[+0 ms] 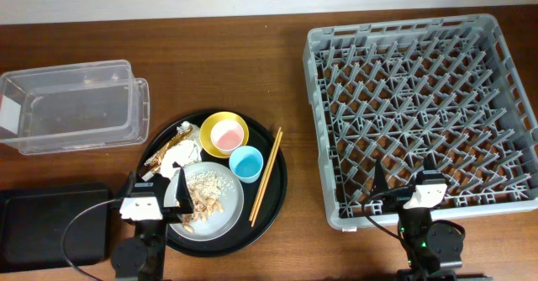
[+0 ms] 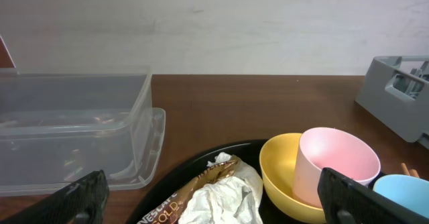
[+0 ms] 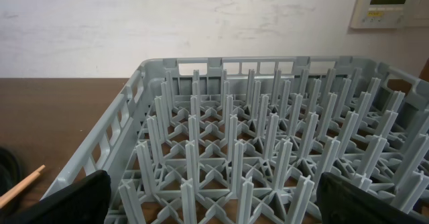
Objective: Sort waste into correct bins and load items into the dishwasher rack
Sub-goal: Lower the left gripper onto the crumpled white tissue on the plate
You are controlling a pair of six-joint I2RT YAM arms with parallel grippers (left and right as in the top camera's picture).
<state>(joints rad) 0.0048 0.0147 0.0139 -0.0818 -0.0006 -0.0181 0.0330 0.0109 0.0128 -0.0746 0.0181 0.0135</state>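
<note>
Overhead: far left lies the clear tub (image 1: 71, 104), near left the black bin (image 1: 42, 224), right the dishwasher rack (image 1: 316, 121). The round black tray (image 1: 276, 188) holds a yellow bowl (image 1: 208, 128) with the pink cup (image 1: 225, 135) inside. It also holds a light-blue cup (image 1: 245, 163), chopsticks (image 1: 266, 177), tissue (image 1: 187, 152), a wrapper (image 1: 180, 133) and a plate (image 1: 224, 218) of food scraps (image 1: 206, 188).

Left wrist: the left gripper (image 1: 156, 184) is spread wide, holding nothing.

Right wrist: the right gripper (image 1: 403, 180) gapes likewise over the rack's near edge.
</note>
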